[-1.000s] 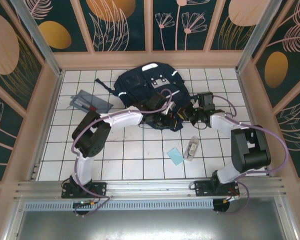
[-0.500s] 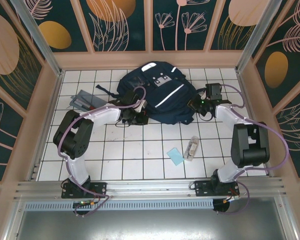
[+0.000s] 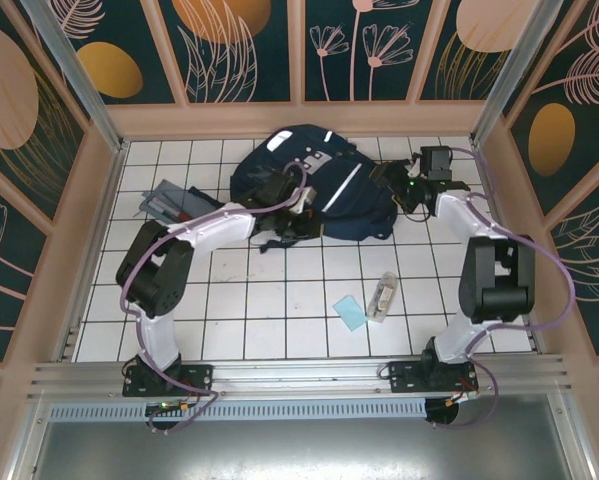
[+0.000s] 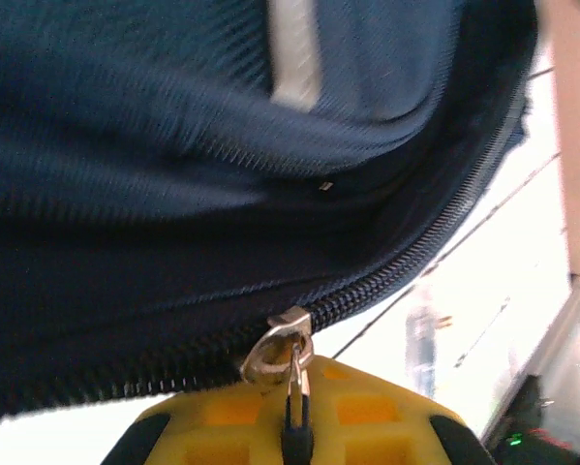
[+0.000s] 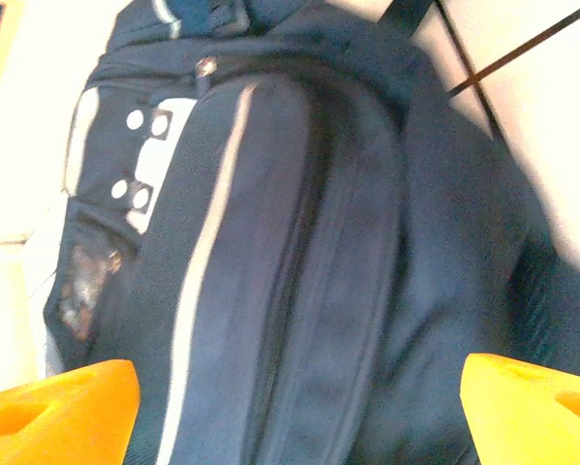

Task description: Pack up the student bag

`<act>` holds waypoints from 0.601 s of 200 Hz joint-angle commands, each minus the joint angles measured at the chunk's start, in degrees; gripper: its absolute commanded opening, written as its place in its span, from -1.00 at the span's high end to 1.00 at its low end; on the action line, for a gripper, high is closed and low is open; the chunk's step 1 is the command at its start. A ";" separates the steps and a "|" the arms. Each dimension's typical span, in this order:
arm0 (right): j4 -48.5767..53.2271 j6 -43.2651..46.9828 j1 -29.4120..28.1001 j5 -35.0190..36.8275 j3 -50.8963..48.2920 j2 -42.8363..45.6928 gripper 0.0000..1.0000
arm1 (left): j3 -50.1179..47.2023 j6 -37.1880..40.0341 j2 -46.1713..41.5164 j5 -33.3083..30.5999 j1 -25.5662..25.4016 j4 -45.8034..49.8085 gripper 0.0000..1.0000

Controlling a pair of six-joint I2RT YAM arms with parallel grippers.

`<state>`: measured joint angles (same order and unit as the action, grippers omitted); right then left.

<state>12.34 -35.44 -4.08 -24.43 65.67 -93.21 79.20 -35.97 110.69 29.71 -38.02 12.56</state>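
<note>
— Two grippers are on it. The left gripper (image 4: 294,426) is pinched tight on the small silver metal zipper pull (image 4: 276,355) of the large navy-blue fabric student bag (image 3: 314,185), which lies at the far middle of the white tiled table (image 3: 269,300).
— And the right gripper (image 5: 299,407)?
— Its yellow fingers (image 5: 57,397) stand wide apart, holding nothing, just beside the bag's right flank.
— So how does the zip run cleanly?
— I'd say draw the pull along the dark zipper track (image 4: 415,262), never away from it, while the right takes a fold of fabric to brace the bag against sliding.
</note>
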 commanded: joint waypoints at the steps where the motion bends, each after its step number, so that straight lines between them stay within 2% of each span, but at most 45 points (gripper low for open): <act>1: 2.35 -2.58 -0.07 -5.24 -6.29 8.79 -0.75 | 9.18 -4.94 4.87 5.18 -2.43 -9.89 1.00; 18: 0.32 -6.10 -0.10 -7.88 -12.50 13.55 -0.75 | 14.37 -6.66 8.56 5.61 -3.08 -11.41 1.00; 41: -11.92 -16.06 -0.24 -11.94 -22.53 17.85 -0.75 | 19.66 -7.34 11.74 6.37 -4.40 -11.58 1.00; 67: -21.37 -20.59 -1.65 -10.79 -25.06 15.26 -0.73 | 19.15 -7.54 11.68 6.87 -5.70 -11.92 1.00; 99: -27.01 -21.27 -2.34 -6.65 -22.55 7.94 -0.66 | 13.84 -6.94 8.78 7.83 -6.11 -11.62 1.00; 111: -28.42 -21.46 -2.36 -5.30 -21.48 5.35 -0.55 | 11.51 -5.67 7.14 7.51 -6.15 -10.54 1.00; 120: -28.86 -21.11 -2.42 -4.57 -20.53 3.70 -0.31 | 10.05 -4.29 6.19 7.03 -6.18 -8.78 1.00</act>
<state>-9.37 -55.22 -6.33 -32.38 42.09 -85.62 92.05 -43.22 122.78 34.26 -43.42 5.04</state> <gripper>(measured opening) 0.774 0.077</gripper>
